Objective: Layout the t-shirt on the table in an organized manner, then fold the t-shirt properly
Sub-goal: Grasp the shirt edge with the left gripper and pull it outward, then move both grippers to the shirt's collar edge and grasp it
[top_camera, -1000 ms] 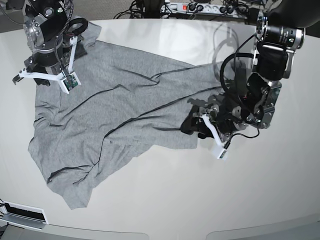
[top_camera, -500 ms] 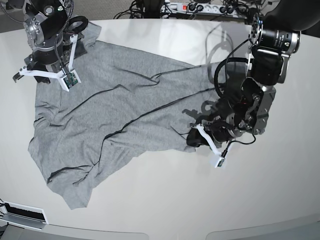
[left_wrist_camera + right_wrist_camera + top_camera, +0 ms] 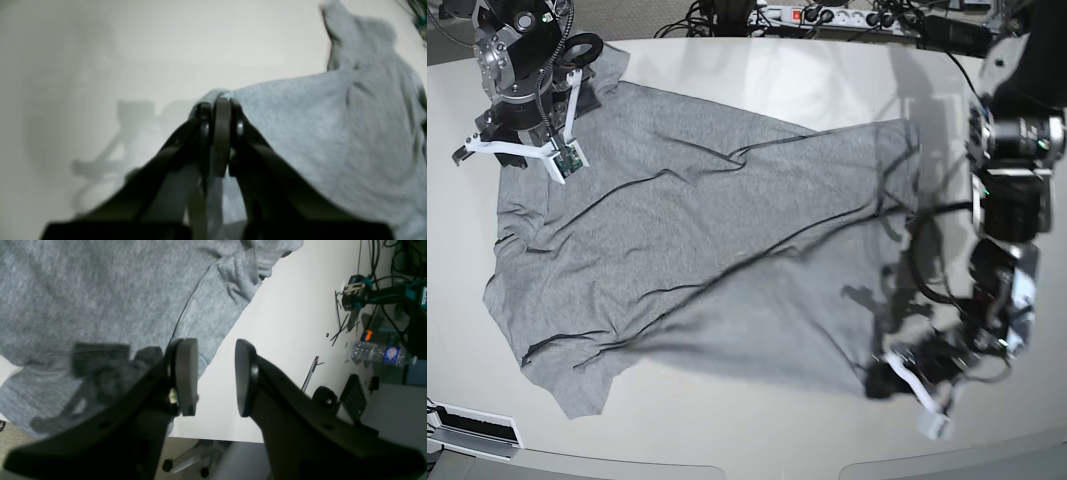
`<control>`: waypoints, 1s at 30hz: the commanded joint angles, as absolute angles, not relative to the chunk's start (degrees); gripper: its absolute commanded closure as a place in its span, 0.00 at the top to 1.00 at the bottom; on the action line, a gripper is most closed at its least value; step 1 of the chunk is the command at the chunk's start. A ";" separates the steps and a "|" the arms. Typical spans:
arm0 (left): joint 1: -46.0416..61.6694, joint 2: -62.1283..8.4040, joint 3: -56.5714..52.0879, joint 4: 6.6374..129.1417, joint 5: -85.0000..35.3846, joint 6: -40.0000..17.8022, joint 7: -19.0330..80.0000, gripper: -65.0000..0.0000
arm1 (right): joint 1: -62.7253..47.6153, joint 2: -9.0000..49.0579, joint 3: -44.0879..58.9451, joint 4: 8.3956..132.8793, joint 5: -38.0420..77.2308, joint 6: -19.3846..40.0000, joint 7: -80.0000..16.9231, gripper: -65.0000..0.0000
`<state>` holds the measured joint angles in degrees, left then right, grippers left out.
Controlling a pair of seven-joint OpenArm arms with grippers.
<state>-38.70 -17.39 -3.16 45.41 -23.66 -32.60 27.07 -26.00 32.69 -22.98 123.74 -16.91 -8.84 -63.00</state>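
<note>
t-shirt [image 3: 687,240]: grey, spread rumpled on table [image 3: 757,430] | left gripper [image 3: 882,380]: fingers pinching near-right corner | right gripper [image 3: 522,150]: fingers spread, empty, far-left | risk: thin pinch slips, corner drops

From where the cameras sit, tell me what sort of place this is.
Probably a robotics lab or workshop. A white power strip with tangled cables sits behind the glossy white table, and a teal cordless power tool and clear plastic water bottle lie beyond its edge.
</note>
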 commanded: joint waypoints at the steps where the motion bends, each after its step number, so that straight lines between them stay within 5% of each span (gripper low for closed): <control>1: -41.32 -19.07 -3.62 46.52 -24.67 -32.97 25.67 0.00 | -25.87 33.36 -22.65 124.62 -18.02 -9.21 -62.54 0.33; 17: -42.59 -27.79 -3.55 46.50 -23.22 -29.69 19.90 0.01 | -25.87 33.36 -22.65 124.62 -18.02 -9.21 -62.57 0.33; 21: -42.72 -28.62 -3.55 46.50 -22.20 -29.50 19.49 0.51 | -25.87 33.36 -22.65 124.62 -18.02 -9.21 -62.54 0.33; 23: -42.70 -29.47 -3.55 46.50 -23.07 -27.53 19.53 0.58 | -25.85 33.36 -22.65 124.62 -18.04 -9.21 -62.52 0.33; 27: -42.72 -31.88 -3.57 46.50 -23.68 -23.31 21.28 0.57 | -25.69 33.34 -22.65 124.62 -18.04 -9.26 -61.65 0.33; 28: -42.72 -32.49 -3.57 46.50 -25.69 -22.39 24.10 0.51 | -25.71 33.36 -22.65 124.62 -18.04 -9.26 -61.21 0.33; 30: -42.70 -33.32 -3.57 46.50 -31.73 -21.98 32.16 0.23 | -25.69 33.36 -22.65 124.62 -18.04 -9.23 -60.36 0.33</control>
<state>-40.84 -32.67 -3.36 45.45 -31.20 -21.45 34.06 -25.85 32.69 -22.98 123.74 -16.95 -8.84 -61.21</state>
